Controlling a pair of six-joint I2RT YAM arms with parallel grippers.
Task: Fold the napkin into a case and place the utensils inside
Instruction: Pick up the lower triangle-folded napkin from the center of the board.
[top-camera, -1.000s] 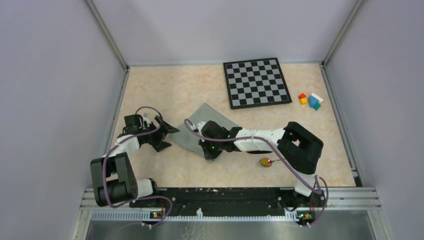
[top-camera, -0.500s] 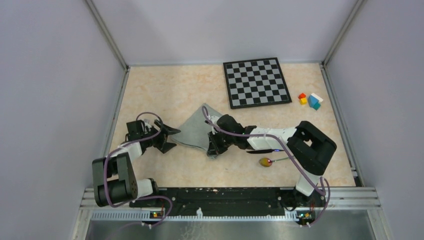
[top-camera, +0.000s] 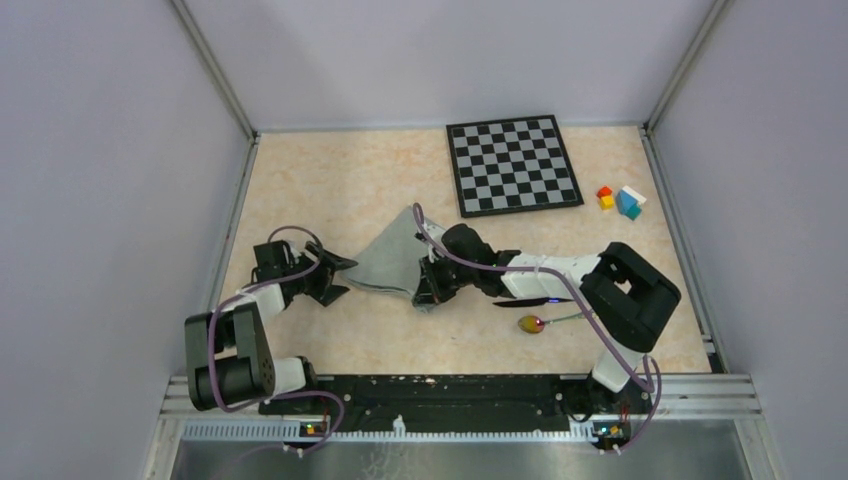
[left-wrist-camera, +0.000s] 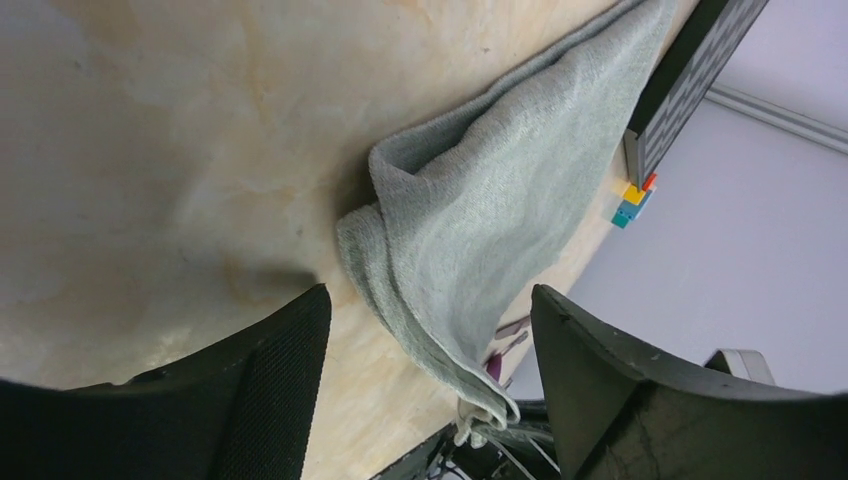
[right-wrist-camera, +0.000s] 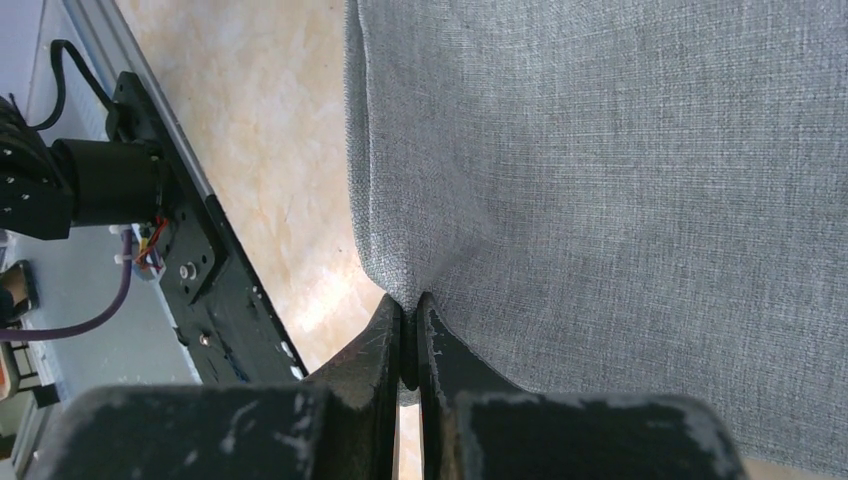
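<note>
1. Pale marbled tabletop (top-camera: 340, 180) fills the floor of the cell, with grey walls around it on three sides.
2. Your right gripper (right-wrist-camera: 410, 310) is closed, and it pinches the edge of the napkin (right-wrist-camera: 650, 150) between its two fingers.
3. From the top camera you see this gripper at the near right corner of the cloth, with the right arm reaching across from the right side.
4. Your left gripper (left-wrist-camera: 428, 295) stands with its jaws wide apart and holds nothing.
5. In its wrist view, the doubled corner of the napkin lies just ahead, in the gap between the two fingers. You cannot tell if it touches them.
6. The napkin lies near the middle of the tabletop, between the two grippers, folded over in layers and with one point towards the far side.
7. The knife (top-camera: 525, 301) lies under the right arm, partly hidden.
8. The spoon (top-camera: 545, 321) lies just near of the knife, its bowl to the left.
9. A chessboard (top-camera: 513, 165) sits at the far side, and the coloured blocks (top-camera: 620, 200) are to its right.
</note>
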